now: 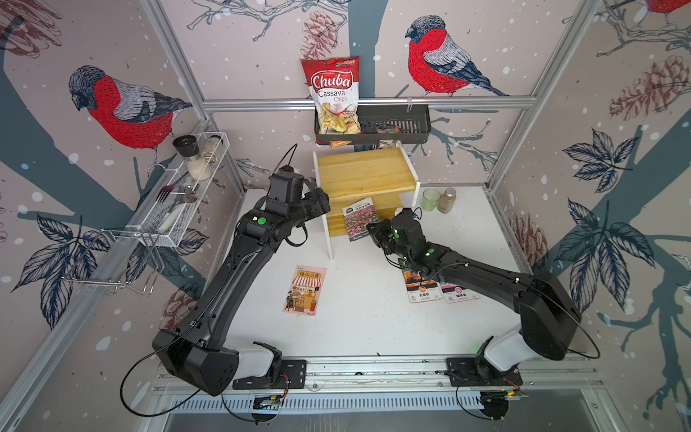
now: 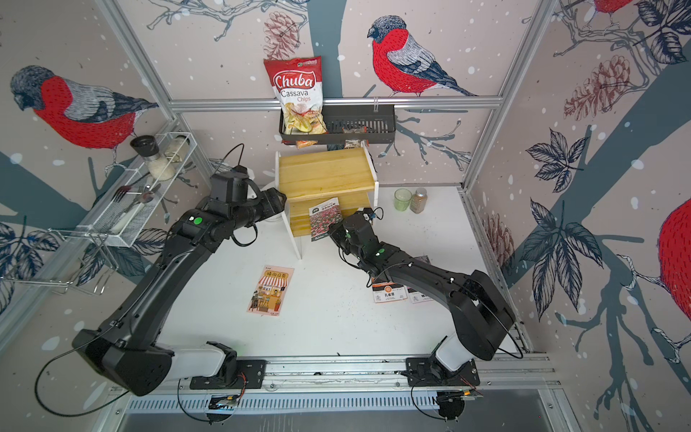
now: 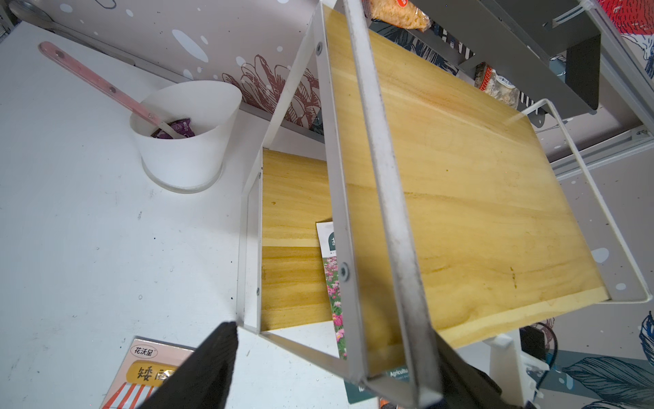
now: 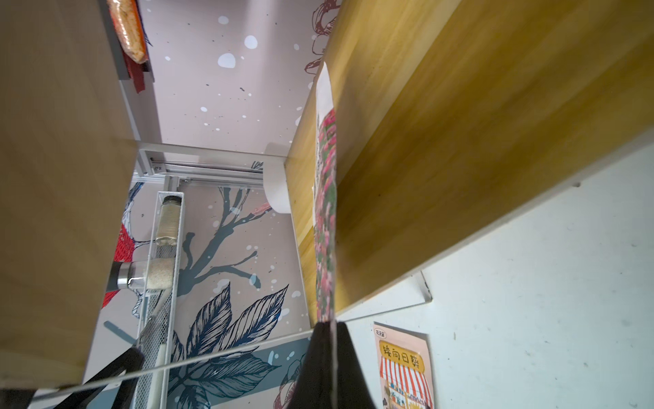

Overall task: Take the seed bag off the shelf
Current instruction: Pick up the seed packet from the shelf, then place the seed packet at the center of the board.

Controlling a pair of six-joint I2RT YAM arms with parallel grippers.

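Now the right gripper (image 1: 374, 229) is clamped on the near end of the seed bag (image 1: 360, 220), which lies on the lower board of the shelf (image 1: 364, 168), long axis pointing out toward it. The left gripper (image 1: 321, 204) stands with jaws apart at the rack's left frame. The top board overhangs, so the pull should run outward and low.

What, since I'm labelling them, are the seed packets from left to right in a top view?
First the pink shop-front packet → flower seed bag at the shelf → orange-banded packet → purple-banded packet.
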